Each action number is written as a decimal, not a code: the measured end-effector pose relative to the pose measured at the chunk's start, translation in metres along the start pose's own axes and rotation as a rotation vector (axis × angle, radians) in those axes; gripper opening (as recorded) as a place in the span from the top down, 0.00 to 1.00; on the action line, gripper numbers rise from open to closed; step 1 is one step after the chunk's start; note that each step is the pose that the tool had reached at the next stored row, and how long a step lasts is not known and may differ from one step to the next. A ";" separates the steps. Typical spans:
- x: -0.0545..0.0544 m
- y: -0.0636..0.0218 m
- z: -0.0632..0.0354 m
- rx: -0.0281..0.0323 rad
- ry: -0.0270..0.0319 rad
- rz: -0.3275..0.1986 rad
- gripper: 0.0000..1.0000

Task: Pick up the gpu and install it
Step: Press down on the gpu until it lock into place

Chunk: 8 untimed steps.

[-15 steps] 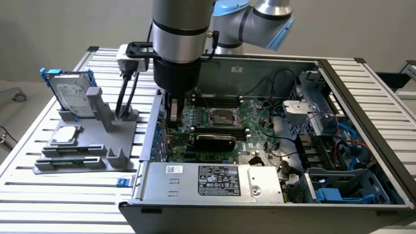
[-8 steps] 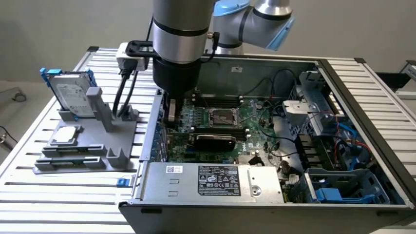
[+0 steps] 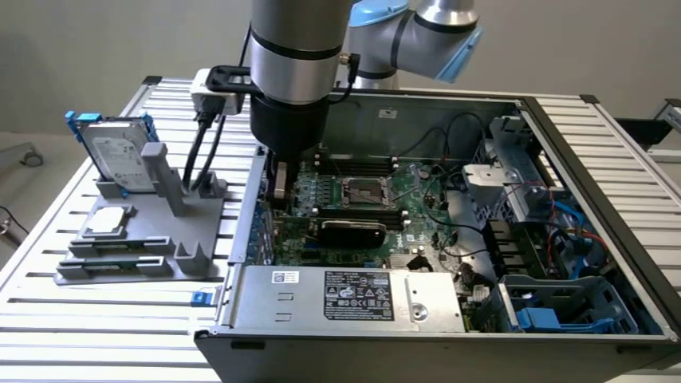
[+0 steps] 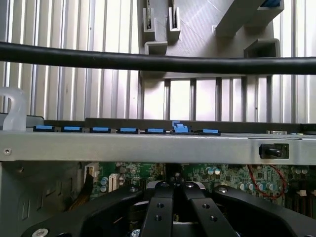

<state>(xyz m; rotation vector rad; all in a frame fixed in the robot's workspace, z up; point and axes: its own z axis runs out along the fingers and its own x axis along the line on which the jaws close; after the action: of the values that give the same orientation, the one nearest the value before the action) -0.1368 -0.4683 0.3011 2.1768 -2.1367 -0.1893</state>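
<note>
Presently, your gripper (image 3: 281,191) stands inside the open computer case (image 3: 596,144), low over the motherboard (image 3: 410,187) near the case wall on the exterior view's left. In the wrist view the gripper (image 4: 174,190) has its fingers (image 4: 158,217) drawn together, with no gap to speak of between them.

The gpu (image 3: 352,232) already lies inside the case, its black rounded cooler cover facing up, near the middle of the board and just beside the gripper on the exterior view's right. The two appear apart; nothing is visibly clamped.

Judgement on the step in hand: the card looks placed, so the work now is seating. You do well to press straight down, square to the slot, and to keep the bracket end in line with the rear openings of the case. A tilted push risks lifting one end.

Not verifiable: the slot under the card, the card's green edge and its silver bracket are all covered by the cooler or the arm (image 3: 298,72). Whether the card is fully home cannot be told. The fingertips' contact point, if any, is hidden behind the case rail (image 4: 148,146) in the wrist view. The grey fixture (image 3: 139,239) on the table holds the hard drive (image 3: 115,152).
</note>
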 end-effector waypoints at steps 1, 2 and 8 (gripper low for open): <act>0.000 -0.0001 0.0000 0.0001 -0.0004 0.002 0.89; 0.000 -0.0001 0.0000 0.0002 -0.0009 0.005 0.89; -0.001 -0.0002 -0.0001 -0.0006 -0.0043 0.030 0.89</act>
<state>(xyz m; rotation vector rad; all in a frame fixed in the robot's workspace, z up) -0.1366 -0.4677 0.3012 2.1449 -2.1696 -0.1927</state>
